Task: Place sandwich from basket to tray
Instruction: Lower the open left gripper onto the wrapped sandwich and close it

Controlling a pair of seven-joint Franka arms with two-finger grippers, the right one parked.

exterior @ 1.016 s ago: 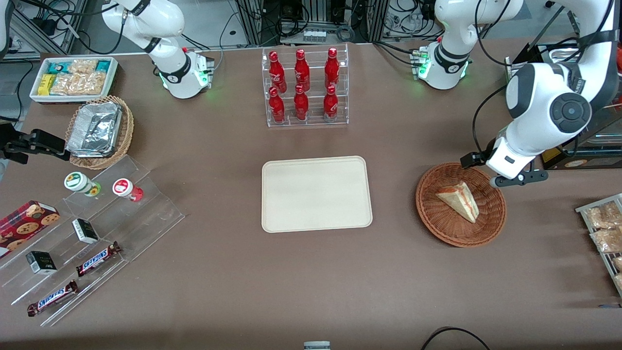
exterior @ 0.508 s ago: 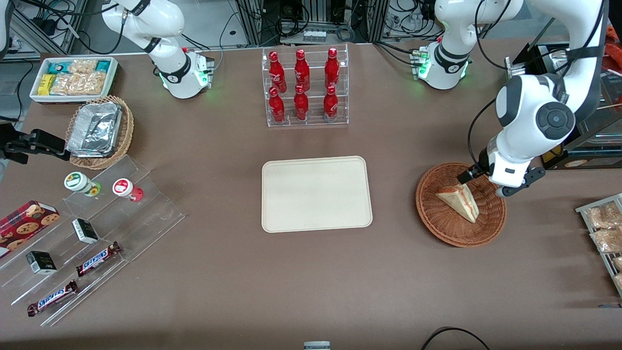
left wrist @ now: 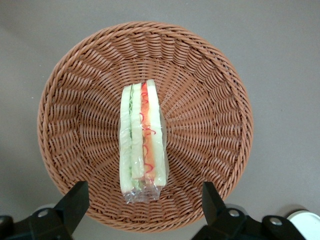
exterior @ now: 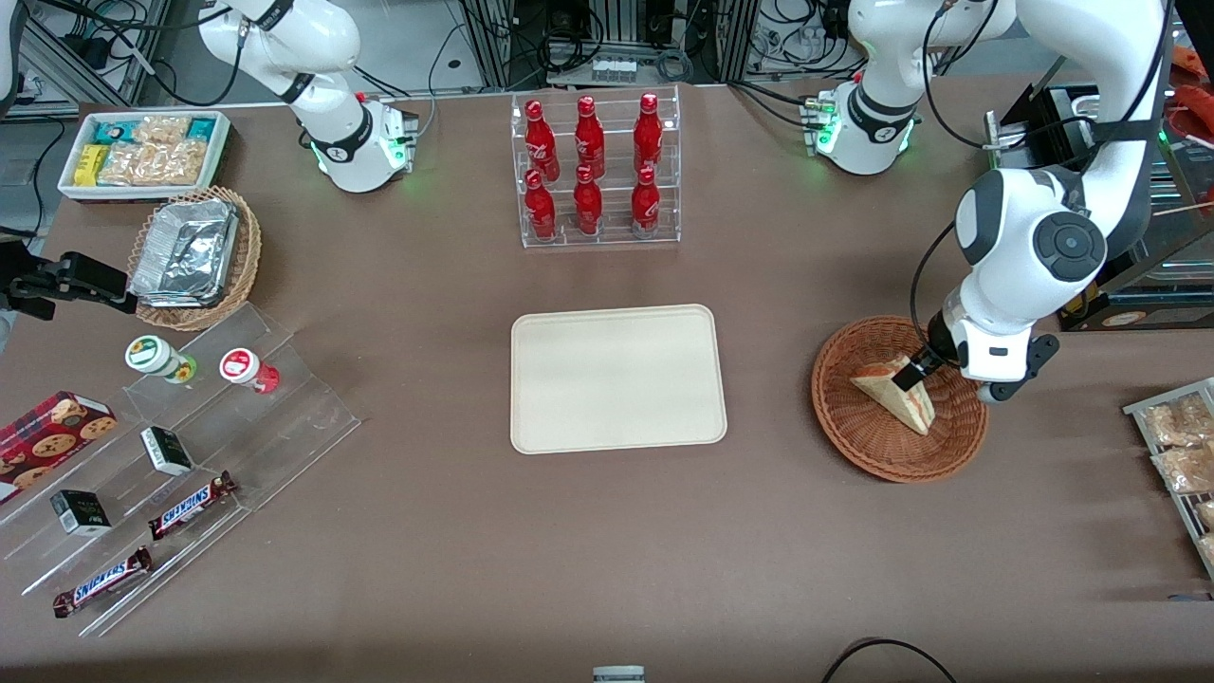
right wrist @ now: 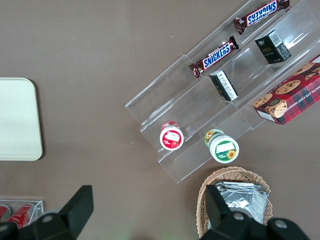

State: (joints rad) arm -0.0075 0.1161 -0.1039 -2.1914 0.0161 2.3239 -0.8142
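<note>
1. Sandwich (exterior: 896, 391) lies in the basket (exterior: 858, 436) at right of centre in the front view, resting on its narrow edge; the wrist view shows its layered edge (left wrist: 141, 145) turned up toward the camera, red-orange and green filling between pale bread
2. The gripper (left wrist: 142, 207) hangs straight above that edge, jaws spread wide with one fingertip (left wrist: 75, 200) on either side of the wedge and nothing between them yet; this straddle looks chosen so the fingers can close across the bread's flat faces
3. In the front view the gripper (exterior: 912, 372) sits over the basket's upper right part, still high above the sandwich's thick end
4. The basket rests on the brown table (exterior: 607, 550), well apart from the tray (exterior: 616, 379) at frame centre
5. The tray is bare, so the pick is, by my reading, about to start
</note>
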